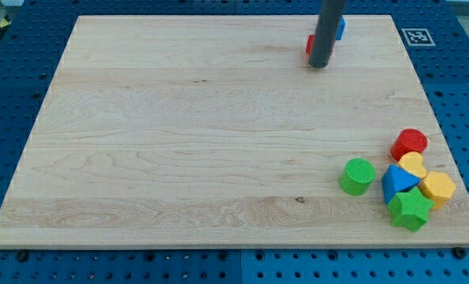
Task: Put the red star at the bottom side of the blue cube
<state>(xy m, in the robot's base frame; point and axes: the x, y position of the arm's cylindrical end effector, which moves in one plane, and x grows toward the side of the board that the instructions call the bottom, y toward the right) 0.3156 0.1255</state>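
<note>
My rod comes down from the view's top and my tip (319, 65) rests on the board near its top edge. A red block (309, 46), probably the red star, shows only as a sliver at the rod's left side, mostly hidden behind it. A blue block (340, 29), probably the blue cube, peeks out at the rod's right side, a little higher. The two blocks are close together; whether they touch is hidden. My tip is just below the red block.
A cluster sits at the board's lower right: a green cylinder (358, 176), a red cylinder (410, 143), a yellow heart (412, 164), a blue triangle (397, 182), a yellow hexagon (437, 188), a green star (410, 209). The wooden board (179, 142) lies on a blue pegboard.
</note>
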